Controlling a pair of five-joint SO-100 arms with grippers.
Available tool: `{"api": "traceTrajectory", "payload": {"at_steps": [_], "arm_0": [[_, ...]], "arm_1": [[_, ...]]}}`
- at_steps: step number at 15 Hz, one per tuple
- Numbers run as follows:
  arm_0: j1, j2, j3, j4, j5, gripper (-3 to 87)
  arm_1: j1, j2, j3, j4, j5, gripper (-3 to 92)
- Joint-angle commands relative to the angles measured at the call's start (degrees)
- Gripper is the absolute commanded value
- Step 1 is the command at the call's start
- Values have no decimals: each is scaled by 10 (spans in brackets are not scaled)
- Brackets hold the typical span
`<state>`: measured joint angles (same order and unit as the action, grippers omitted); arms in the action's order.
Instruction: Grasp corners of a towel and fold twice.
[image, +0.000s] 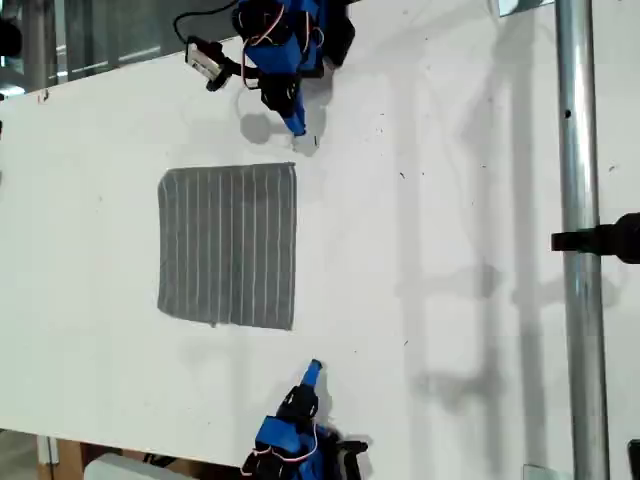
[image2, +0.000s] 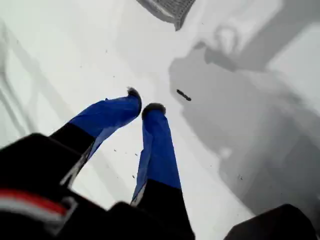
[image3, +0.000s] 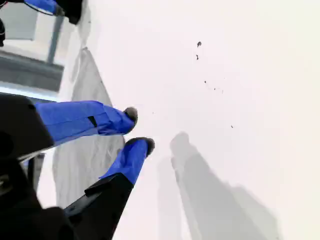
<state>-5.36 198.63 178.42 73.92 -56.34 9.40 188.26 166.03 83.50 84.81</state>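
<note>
Exterior view shows the soft, limp towel (image: 228, 246) flat on the table (image: 450, 250), best pinched at that view's right corners (image: 290, 172), where the first hand (image: 298, 128) and second hand (image: 313, 370) wait nearby, slightly parted and empty.

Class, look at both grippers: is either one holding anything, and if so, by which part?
Nothing is held. My first gripper and my second gripper are both empty over bare table; the towel lies flat, untouched.

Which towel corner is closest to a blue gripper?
The towel corner at the exterior view's top right: the gripper at that view's top sits just beside it, while the other corners lie farther from any gripper.
</note>
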Motion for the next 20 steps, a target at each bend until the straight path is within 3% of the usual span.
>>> {"api": "traceTrajectory", "payload": {"at_steps": [1,8,13,17,19,20], "arm_0": [[-101,4,3,-3,-240,-27],[-97,4,3,-3,-238,-27],[-96,4,3,-3,-237,-27],[-88,4,3,-2,-239,-27],[-87,4,3,-2,-239,-27],[-87,4,3,-2,-238,-27]], "arm_1": [[22,-1,-5,4,4,-2],[16,-11,-56,-8,1,-3],[62,-554,-441,-35,-124,-2],[83,-806,-647,-31,-242,135],[91,-823,-685,-14,-278,311],[103,-828,-697,10,-291,345]]}}
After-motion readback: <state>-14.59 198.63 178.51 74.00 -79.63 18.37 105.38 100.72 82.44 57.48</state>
